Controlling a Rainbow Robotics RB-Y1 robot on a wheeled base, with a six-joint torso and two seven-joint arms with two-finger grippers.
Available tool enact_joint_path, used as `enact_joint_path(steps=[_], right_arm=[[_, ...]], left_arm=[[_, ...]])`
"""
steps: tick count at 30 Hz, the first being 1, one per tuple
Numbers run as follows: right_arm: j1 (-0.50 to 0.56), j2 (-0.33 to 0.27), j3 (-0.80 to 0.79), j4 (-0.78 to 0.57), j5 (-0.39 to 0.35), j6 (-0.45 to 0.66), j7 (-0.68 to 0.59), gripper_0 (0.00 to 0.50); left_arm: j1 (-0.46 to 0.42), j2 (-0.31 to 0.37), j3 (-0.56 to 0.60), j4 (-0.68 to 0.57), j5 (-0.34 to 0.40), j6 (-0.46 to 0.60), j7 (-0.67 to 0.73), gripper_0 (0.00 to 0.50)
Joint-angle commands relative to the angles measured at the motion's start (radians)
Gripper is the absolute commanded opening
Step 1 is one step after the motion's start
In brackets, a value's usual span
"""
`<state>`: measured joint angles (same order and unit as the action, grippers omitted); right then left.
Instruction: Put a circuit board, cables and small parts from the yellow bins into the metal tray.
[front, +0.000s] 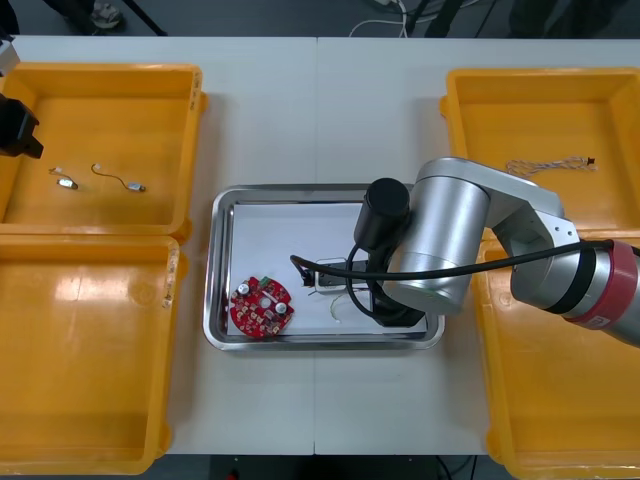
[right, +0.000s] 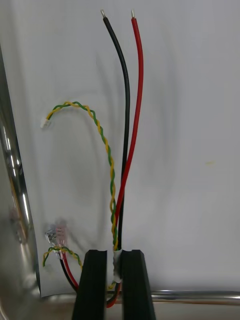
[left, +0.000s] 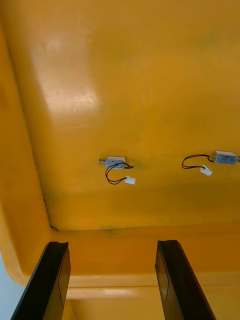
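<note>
The right gripper (right: 115, 254) is opening its black fingers (right: 95, 280) around the taped part of a red and black cable (right: 129, 125). The cable runs straight out from them across the white floor of the metal tray (right: 190, 125) to two bare tips. A green and yellow twisted cable (right: 107, 150) runs into the same gap and curls away to a small white connector (right: 46, 123). In the front view the right arm (front: 450, 235) reaches into the lower right of the metal tray (front: 225, 270) in the middle of the frame and covers its own gripper. A round red circuit board (front: 262, 307) lies in the tray's lower left corner, well apart from the arm. The left gripper (left: 112, 245) hangs with its fingers (left: 50, 270) spread wide and empty above the floor of a yellow bin (left: 125, 75) — the one at the upper left of the front view (front: 100, 75). Two small metal parts (front: 66, 182) with thin wires lie there, a little apart from each other. By my reading the board is delivered and the cables are in the tray and just being let go. The small parts are the main step left — and a thin twisted cable (front: 548, 164) lies in the upper right bin.
</note>
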<state>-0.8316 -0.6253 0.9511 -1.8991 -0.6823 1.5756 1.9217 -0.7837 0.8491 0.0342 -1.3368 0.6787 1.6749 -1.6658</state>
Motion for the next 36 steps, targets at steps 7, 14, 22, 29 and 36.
enact_joint_path(steps=[7, 14, 22, 29, 36], right_arm=[[-0.034, 0.027, 0.011, -0.008, 0.017, -0.006, 0.03, 0.361], [-0.035, 0.029, 0.011, -0.008, 0.018, -0.005, 0.023, 0.5], [-0.035, 0.029, 0.0, -0.009, 0.04, 0.007, 0.022, 0.5], [-0.035, 0.038, -0.048, -0.009, 0.038, 0.054, 0.02, 0.5], [-0.04, 0.07, -0.15, -0.009, 0.038, 0.176, 0.016, 0.5]], left_arm=[[-0.054, 0.044, 0.027, 0.065, -0.007, -0.063, -0.203, 0.5], [-0.054, 0.027, 0.026, 0.114, -0.004, -0.112, -0.223, 0.5], [-0.054, -0.008, 0.026, 0.16, -0.002, -0.173, -0.233, 0.5], [-0.054, -0.03, 0.026, 0.197, 0.002, -0.207, -0.244, 0.5], [-0.054, -0.054, 0.024, 0.231, 0.005, -0.248, -0.249, 0.5]])
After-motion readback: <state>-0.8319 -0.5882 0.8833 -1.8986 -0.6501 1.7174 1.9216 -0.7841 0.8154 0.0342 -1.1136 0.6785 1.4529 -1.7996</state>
